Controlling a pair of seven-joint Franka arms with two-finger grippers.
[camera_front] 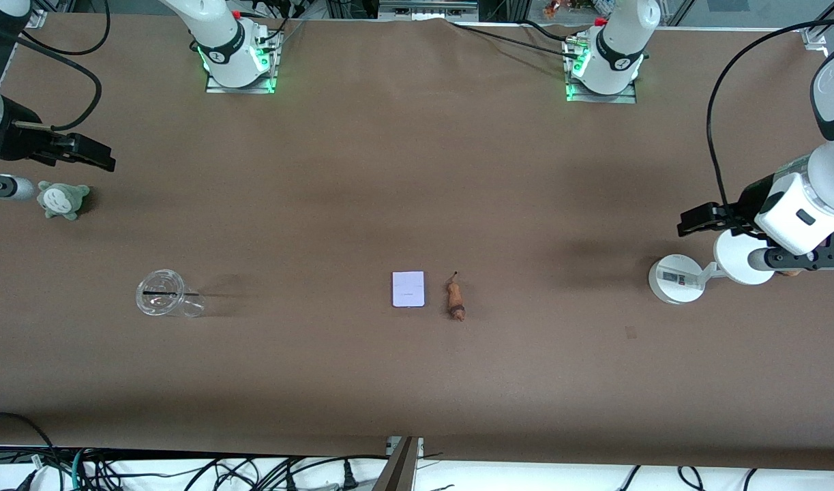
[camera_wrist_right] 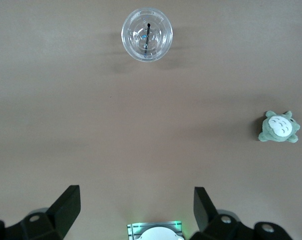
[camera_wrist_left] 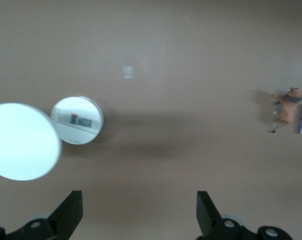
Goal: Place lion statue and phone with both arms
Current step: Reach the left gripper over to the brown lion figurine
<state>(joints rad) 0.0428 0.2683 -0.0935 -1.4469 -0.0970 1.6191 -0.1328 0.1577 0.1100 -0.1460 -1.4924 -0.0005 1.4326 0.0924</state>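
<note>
Brown table cloth (camera_front: 389,170) is filling nearly the whole front picture, with my two bases along its top edge and cables hanging below its lower edge. Near the centre of that picture, a little below the middle, the phone (camera_front: 408,289) is lying flat with the lion statue (camera_front: 455,299) just beside it, the two close but not touching, the lion toward my left arm's end. I judge they are sitting there together so that each arm can be taking one of them.

Neither arm is holding anything. My left gripper (camera_front: 689,224) is hanging at the right edge of the front picture, over the table beside the white round stand (camera_front: 677,278), its fingers (camera_wrist_left: 70,212) standing wide apart. In its own wrist picture the lion is showing small at the right edge, with a sliver of the phone past it. My right gripper (camera_front: 96,155) is hanging at the left edge of the front picture, above the grey-green plush toy (camera_front: 63,198), fingers (camera_wrist_right: 68,207) also spread and bare.

Both claws are standing off at the ends (well apart from the pair in the middle), so I judge the task is only starting. A clear cup with a straw (camera_front: 163,294) is standing in the lower left of the front picture; it has no part in this job.
</note>
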